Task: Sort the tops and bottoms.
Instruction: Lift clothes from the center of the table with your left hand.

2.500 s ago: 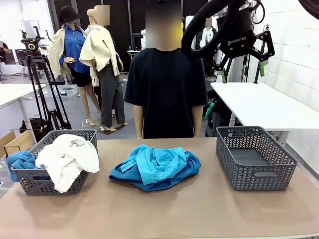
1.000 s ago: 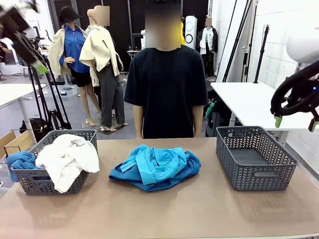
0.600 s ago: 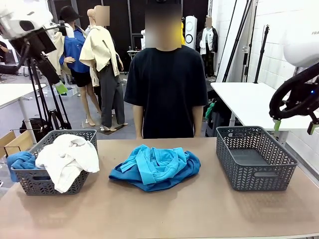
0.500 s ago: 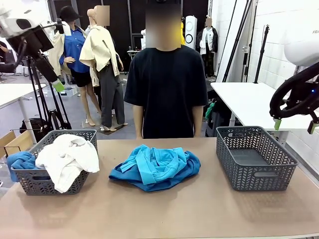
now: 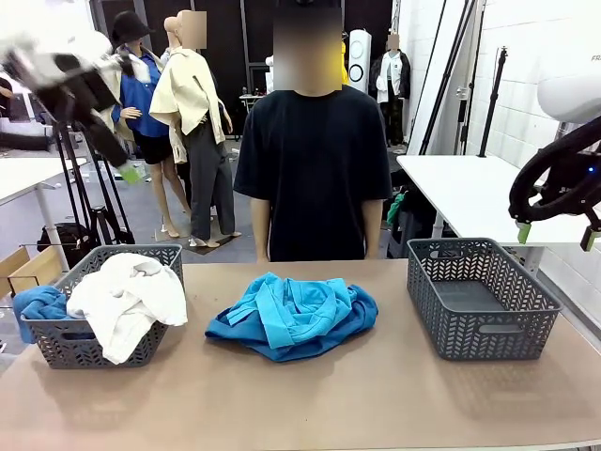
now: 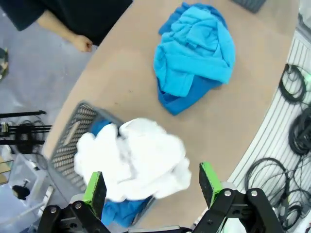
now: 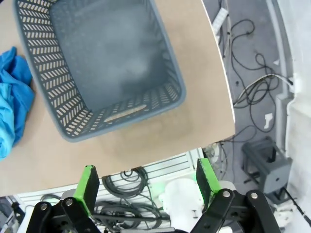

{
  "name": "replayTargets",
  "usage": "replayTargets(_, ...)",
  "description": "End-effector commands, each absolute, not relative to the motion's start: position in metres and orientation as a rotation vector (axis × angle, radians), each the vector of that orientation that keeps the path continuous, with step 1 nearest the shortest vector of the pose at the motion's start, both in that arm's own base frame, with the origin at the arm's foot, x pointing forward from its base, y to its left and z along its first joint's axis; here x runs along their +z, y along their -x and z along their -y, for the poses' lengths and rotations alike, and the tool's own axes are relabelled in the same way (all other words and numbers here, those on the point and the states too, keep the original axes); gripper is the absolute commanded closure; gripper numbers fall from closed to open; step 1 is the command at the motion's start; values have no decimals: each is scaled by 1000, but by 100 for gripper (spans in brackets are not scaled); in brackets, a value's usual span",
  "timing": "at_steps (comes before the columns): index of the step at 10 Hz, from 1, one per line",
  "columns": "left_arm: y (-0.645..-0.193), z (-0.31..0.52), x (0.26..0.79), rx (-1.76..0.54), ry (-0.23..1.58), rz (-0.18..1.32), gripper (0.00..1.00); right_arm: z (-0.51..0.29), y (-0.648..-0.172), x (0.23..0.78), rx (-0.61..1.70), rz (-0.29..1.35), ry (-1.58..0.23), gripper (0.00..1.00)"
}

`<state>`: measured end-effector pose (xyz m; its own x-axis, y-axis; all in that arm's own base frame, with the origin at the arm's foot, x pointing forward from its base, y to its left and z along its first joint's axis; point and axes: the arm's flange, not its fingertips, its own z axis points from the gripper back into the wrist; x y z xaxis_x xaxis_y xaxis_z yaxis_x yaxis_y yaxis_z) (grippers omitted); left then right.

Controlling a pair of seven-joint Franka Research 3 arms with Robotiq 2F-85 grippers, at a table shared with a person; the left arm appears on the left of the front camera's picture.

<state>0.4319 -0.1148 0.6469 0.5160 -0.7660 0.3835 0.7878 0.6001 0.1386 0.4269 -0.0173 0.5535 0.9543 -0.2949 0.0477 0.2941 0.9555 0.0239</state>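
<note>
On table (image 5: 376, 395): garment pile (image 5: 293, 315) centre, between left basket (image 5: 56, 346) holding garments (image 5: 127, 296) and right basket (image 5: 479, 329); person (image 5: 313, 169) behind.

Tabletop (image 5: 376, 404) around the blue heap (image 5: 291, 315) seems bare.

Mid-table, a turquoise top (image 5: 291, 308) heaped on a royal blue top (image 5: 233, 331). At left, a white top (image 5: 127, 293) spilling over a grey basket (image 5: 70, 348). At right, a second basket (image 5: 484, 329). High at right, right gripper (image 5: 556, 235), fingers spread. High at left, left gripper (image 5: 117, 162), blurred.
</note>
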Motion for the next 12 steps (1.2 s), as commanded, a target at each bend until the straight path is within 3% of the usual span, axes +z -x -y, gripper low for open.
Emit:
replayTargets(1,-451,178,607,-942,114,428,0,18,-426,553,-293,51,-18,0)
replayTargets(4,-458,261,547,-1001,115,328,0,18,-426,553,-293,51,-18,0)
replayTargets(6,-455,296,497,-858,71,294,0,18,-426,553,-293,51,-18,0)
replayTargets(7,-451,313,473,-772,-9,378,0,18,-426,553,-293,51,-18,0)
replayTargets(8,-446,310,475,-781,-45,422,0,18,-426,553,-293,51,-18,0)
replayTargets(9,-454,301,488,-889,92,321,0,18,-426,553,-293,51,-18,0)
replayTargets(10,-454,301,488,-889,92,321,0,18,-426,553,-293,51,-18,0)
replayTargets(11,-451,312,474,-832,53,373,0,18,-426,553,-293,51,-18,0)
replayTargets(12,-459,321,449,-756,76,308,0,18,-426,553,-293,51,-18,0)
